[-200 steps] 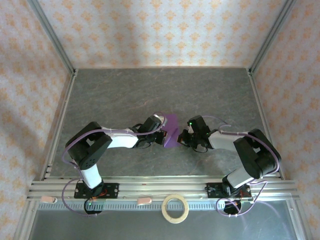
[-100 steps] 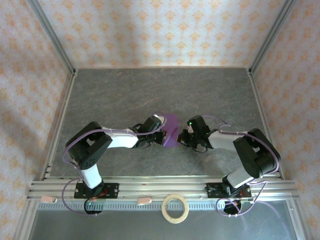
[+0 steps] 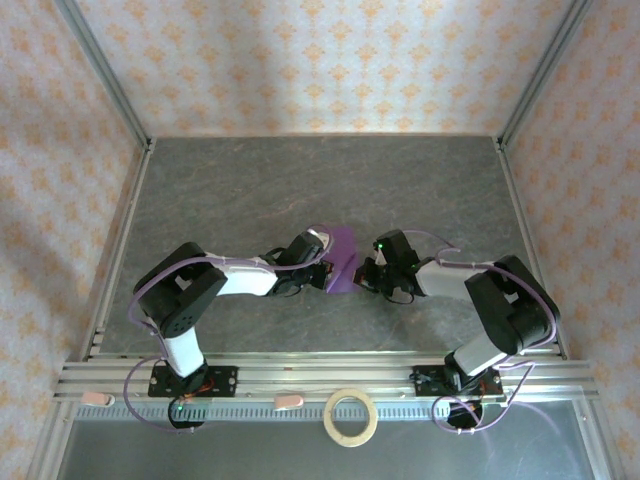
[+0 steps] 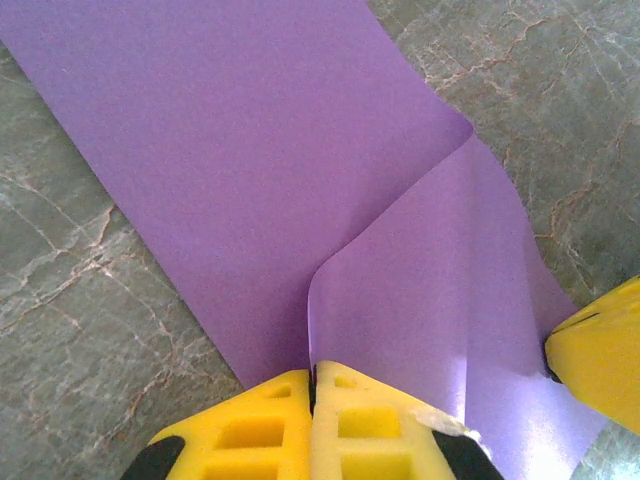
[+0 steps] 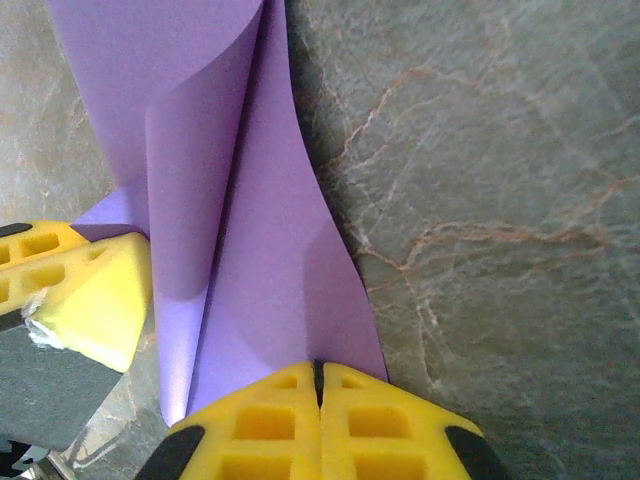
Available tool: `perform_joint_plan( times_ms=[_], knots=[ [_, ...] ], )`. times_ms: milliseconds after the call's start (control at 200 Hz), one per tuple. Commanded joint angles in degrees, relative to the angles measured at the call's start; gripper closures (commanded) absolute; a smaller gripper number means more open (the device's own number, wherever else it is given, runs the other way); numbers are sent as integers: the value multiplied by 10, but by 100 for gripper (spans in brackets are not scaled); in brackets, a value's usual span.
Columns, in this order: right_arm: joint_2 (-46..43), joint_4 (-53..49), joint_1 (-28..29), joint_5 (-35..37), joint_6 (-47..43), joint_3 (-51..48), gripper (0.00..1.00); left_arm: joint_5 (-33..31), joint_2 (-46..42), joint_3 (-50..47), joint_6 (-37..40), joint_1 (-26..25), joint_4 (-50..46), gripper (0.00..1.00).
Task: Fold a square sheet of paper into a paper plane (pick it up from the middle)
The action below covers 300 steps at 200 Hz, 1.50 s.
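The square sheet of paper [image 3: 343, 257] is purple and lies partly curled between both grippers on the middle of the table. In the left wrist view the paper [image 4: 250, 150] bends into an upright fold, and my left gripper [image 4: 313, 372] is shut on its near edge. In the right wrist view the paper [image 5: 275, 250] runs away in a long soft roll, with my right gripper [image 5: 319, 365] shut on its end. The left gripper's yellow finger [image 5: 95, 300] shows beside it. From above, the left gripper [image 3: 324, 266] and right gripper [image 3: 364, 274] face each other across the sheet.
A tan tape ring [image 3: 351, 416] lies in front of the aluminium rail [image 3: 320, 378] between the arm bases. Grey marbled tabletop [image 3: 300, 180] stretches behind the grippers. Patterned walls and metal posts [image 3: 100, 75] enclose the back and sides.
The right arm has stayed in place at the paper. Both grips stay as they were.
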Motion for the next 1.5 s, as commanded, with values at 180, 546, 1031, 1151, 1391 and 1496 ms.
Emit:
perform_joint_plan(
  times_ms=[180, 546, 1031, 1151, 1391, 1496],
  knots=[
    [8, -44, 1, 23, -3, 0, 100, -10, 18, -8, 4, 4, -12, 95],
    [-61, 120, -4, -53, 112, -9, 94, -5, 15, -11, 4, 4, -8, 95],
    [48, 163, 1, -96, 185, 38, 100, -5, 13, -17, 4, 5, -5, 96],
    [63, 164, 3, -103, 185, 45, 100, -4, 13, -16, 4, 6, -5, 96],
    [88, 153, 4, -99, 177, 45, 100, -4, 13, -15, 6, 8, -7, 96],
    [95, 133, 3, -82, 166, 36, 100, -4, 13, -16, 6, 8, -9, 96]
  ],
)
